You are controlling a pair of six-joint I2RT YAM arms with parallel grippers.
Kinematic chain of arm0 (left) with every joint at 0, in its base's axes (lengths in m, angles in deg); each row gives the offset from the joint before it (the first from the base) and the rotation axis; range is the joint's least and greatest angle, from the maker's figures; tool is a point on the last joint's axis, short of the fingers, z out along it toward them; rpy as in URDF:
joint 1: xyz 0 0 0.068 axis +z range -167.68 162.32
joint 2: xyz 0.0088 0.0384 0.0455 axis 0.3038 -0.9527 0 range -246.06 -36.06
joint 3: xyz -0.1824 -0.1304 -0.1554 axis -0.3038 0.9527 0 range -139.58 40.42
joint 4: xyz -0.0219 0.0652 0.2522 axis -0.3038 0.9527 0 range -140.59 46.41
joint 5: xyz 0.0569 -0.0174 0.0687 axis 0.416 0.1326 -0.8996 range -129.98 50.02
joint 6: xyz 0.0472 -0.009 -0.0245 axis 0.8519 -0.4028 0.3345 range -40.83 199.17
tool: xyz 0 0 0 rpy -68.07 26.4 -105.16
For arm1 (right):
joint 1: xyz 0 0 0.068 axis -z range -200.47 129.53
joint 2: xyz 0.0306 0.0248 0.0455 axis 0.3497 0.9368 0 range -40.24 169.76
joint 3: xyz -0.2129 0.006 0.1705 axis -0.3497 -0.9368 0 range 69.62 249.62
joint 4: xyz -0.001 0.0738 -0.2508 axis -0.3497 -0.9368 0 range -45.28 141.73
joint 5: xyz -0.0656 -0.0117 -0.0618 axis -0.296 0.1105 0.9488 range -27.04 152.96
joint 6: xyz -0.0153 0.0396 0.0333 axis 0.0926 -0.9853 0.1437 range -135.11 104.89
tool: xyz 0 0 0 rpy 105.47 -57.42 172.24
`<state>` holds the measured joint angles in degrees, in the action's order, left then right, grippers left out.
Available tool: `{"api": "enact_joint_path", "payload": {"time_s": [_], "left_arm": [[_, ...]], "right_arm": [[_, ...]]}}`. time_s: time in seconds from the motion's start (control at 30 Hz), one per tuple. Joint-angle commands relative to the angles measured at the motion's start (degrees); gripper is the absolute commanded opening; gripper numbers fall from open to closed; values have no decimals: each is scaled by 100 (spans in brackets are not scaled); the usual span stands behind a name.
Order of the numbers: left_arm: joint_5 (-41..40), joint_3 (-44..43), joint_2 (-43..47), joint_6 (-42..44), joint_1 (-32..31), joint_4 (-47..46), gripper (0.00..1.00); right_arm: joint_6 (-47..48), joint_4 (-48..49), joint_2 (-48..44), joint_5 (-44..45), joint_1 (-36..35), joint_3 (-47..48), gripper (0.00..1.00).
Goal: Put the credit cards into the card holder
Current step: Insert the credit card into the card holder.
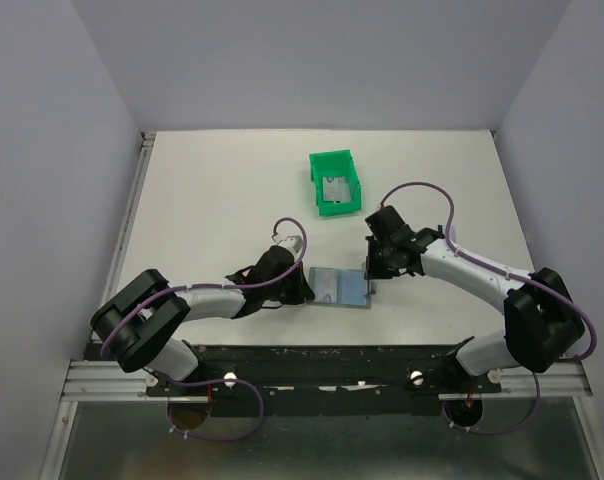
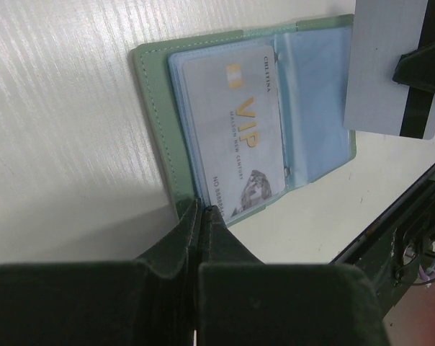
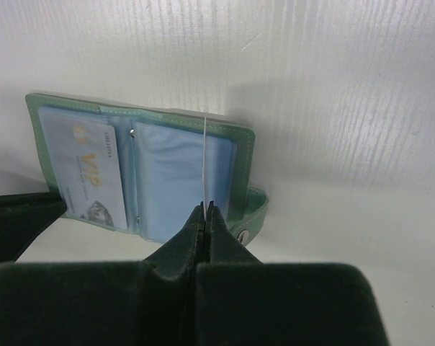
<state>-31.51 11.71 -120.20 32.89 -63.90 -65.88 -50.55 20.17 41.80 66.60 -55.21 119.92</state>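
The card holder (image 1: 339, 288) lay open on the table (image 1: 212, 200) between our arms, a VIP card (image 2: 235, 130) in one pocket. We judged the credit card (image 2: 379, 65) needed squaring to the empty pocket (image 3: 171, 173) before sliding. Our right gripper (image 3: 205, 209) pinched it edge-on. The left gripper (image 2: 203, 209) held the holder's edge.

The print we can read stands on the pale card (image 2: 235, 130) tucked in a pocket of the card holder (image 2: 154, 108). Large gold letters across its middle spell "VIP". Just under them runs a line of tiny gold capitals that we cannot make out. Near one short edge, small dark capitals begin "CH"; the rest is too fine for us. Along the opposite short edge we read "NO 8888", then it runs out of sight. The right wrist view shows "VIP" on it too.
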Motion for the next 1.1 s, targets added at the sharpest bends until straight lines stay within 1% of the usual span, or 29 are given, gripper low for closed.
{"api": "enact_joint_path", "payload": {"time_s": [0.0, 0.2, 0.37, 0.53, 0.73, 1.07], "left_arm": [[102, -82, -59, 58, 16, -80, 0], [111, -65, -68, 49, 16, -88, 0], [120, -56, -59, 49, 7, -97, 0], [120, -100, -76, 58, 16, -88, 0], [129, -117, -76, 67, 7, -71, 0], [120, -117, -85, 67, 7, -88, 0]], "right_arm": [[72, 263, 137, -302, 38, 6, 0], [64, 290, 190, -329, 38, -29, 0], [37, -79, 23, 154, 38, 32, 0], [72, -352, -92, 365, 38, 146, 0], [73, -369, -4, 366, 46, 182, 0], [99, -158, 119, 120, 38, 181, 0]]}}
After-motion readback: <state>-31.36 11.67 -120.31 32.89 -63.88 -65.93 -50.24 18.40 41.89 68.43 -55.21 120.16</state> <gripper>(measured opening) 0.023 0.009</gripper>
